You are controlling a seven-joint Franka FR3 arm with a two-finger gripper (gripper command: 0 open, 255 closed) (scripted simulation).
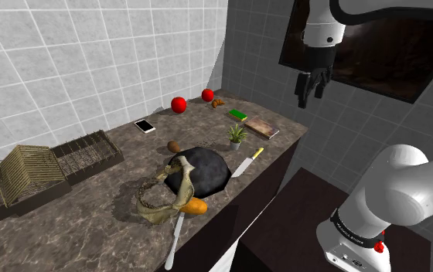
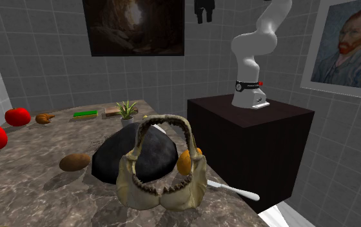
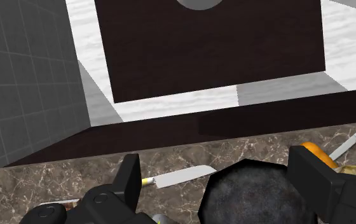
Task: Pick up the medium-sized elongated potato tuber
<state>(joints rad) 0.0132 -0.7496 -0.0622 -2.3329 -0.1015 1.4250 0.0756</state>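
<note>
The potato (image 1: 174,145) is a small brown elongated tuber lying on the marbled countertop (image 1: 107,209), just beside a black rounded lump (image 1: 203,170). From the second exterior view the potato (image 2: 75,161) sits left of that black lump (image 2: 137,158). My gripper (image 1: 313,85) hangs high above the counter's far right end, well away from the potato, fingers apart and holding nothing. It also appears near the ceiling (image 2: 204,9). Looking along the open gripper (image 3: 218,172), I see the black lump (image 3: 253,191) and a knife blade (image 3: 183,177) below.
A toothed jawbone (image 1: 161,197) and an orange object (image 1: 196,205) lie against the black lump. A yellow-handled knife (image 1: 247,161), a potted plant (image 1: 236,136), a phone (image 1: 145,125), two red fruits (image 1: 178,104), a green book (image 1: 239,114) and a dish rack (image 1: 45,166) share the counter.
</note>
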